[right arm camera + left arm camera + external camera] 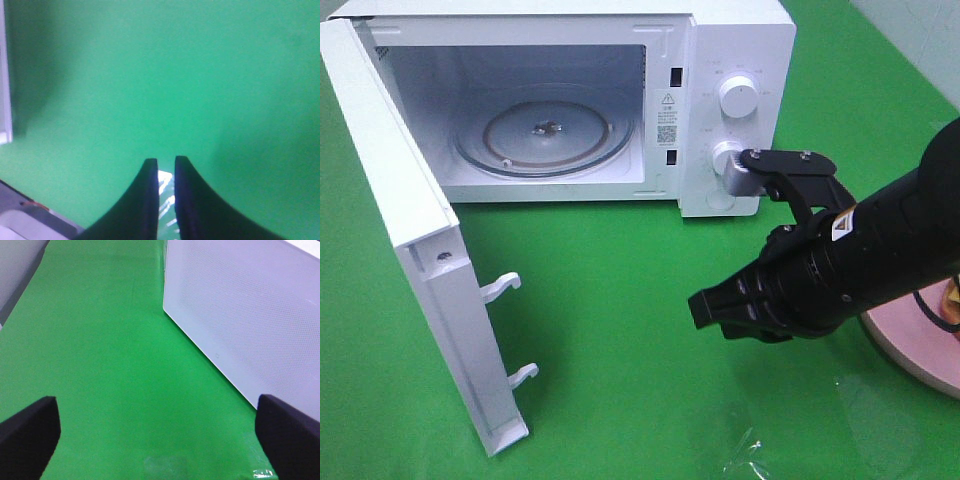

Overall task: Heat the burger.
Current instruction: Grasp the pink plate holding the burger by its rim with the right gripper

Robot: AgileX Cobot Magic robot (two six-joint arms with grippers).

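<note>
Burger [953, 305]: barely in shot! Just a sliver of orange-gold at the far right edge of the high view, over the pink plate [910, 352], cut off by the frame and screened by the right arm [880, 245].
Right pincer [706, 309]: narrow, only a thin slit between the two black fingers [142, 200], gripping nothing. Green tabletop [620, 330] and a glint of clear film showing through the slit.
Right pincer position: hanging low over the green tabletop in front of the microwave [735, 50], tips aimed toward the open door [395, 230] and away from the plate.
Burger versus right pincer: well apart, no contact. Burger back on the right, past the wrist end of the arm, with the tips out at the opposite end, nearer the middle of the tabletop.
Left pincer [156, 407]: spread wide, fingers far apart, only green tabletop between them. Out of the high view.
Left pincer surroundings: near a white dotted panel [240, 305] standing on the green.
Microwave: white, at the back of the tabletop, door swung open to the left, two latch hooks [500, 287] poking out of its inner edge.
Glass turntable [545, 135]: round and clear, in plain sight inside the cavity.
Knobs [734, 97]: two on the right-hand panel, the lower one partly behind the arm's black bracket.
</note>
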